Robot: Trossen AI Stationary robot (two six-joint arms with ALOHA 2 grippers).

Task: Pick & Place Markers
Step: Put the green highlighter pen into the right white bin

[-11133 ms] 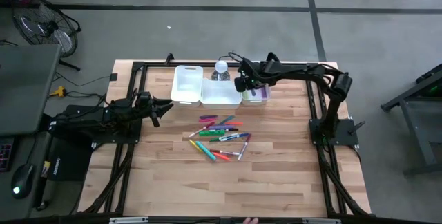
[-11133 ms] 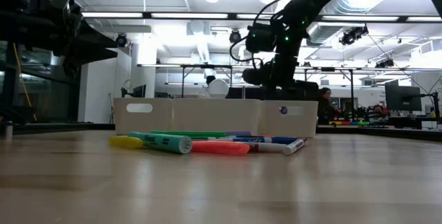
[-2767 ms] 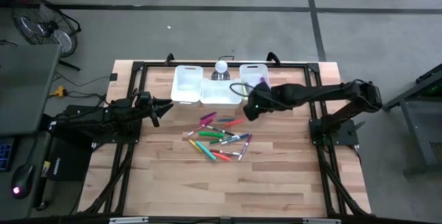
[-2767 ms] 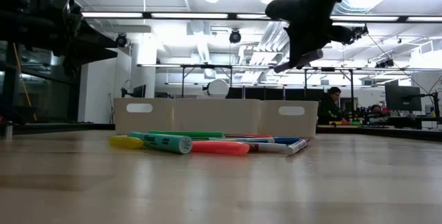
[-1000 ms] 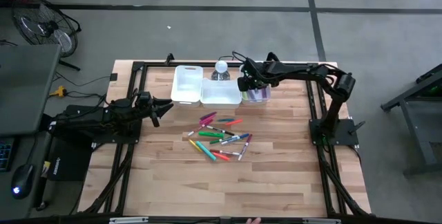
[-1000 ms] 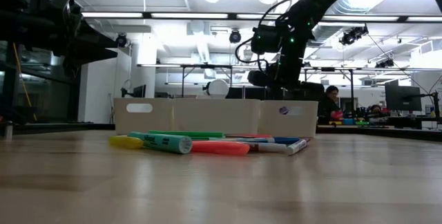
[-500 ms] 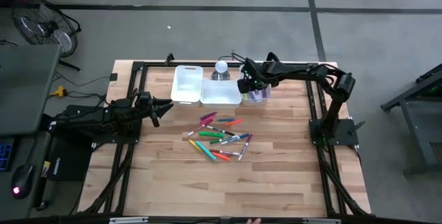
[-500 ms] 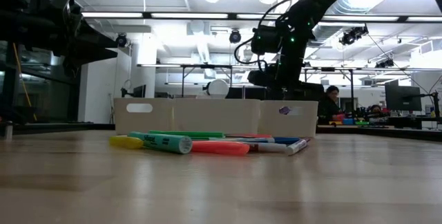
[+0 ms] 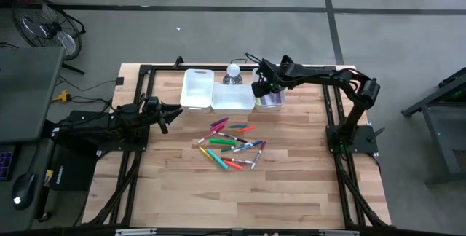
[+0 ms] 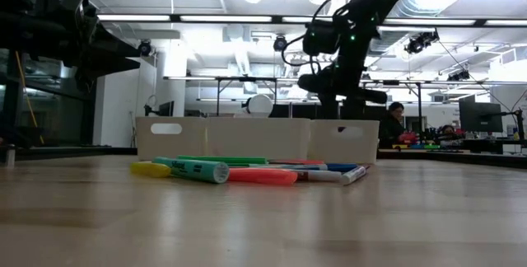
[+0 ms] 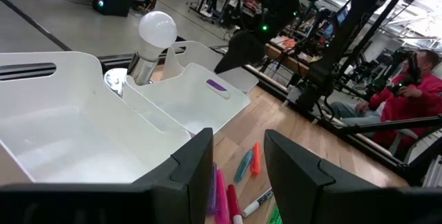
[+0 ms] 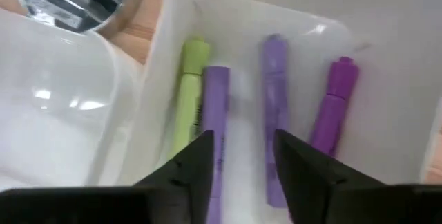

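Since the right claw (image 9: 257,89) hangs spread and empty over the right bin (image 9: 274,102), where 4 markers (image 12: 275,113) lie, we judge a drop done; next we need another from the pile (image 9: 231,146) on the desk (image 9: 291,185), before the bin. The left claw (image 9: 177,111) waits half-spread, holding nothing.

We see loose markers (image 9: 231,146) flat, scattered, well apart from right gripper (image 12: 242,156); four markers (image 12: 275,106) lying directly beneath it.

no text, label, brand or number can be read anywhere: the dark print on the green marker (image 10: 198,169) near the table's (image 10: 263,226) middle is too blurred.
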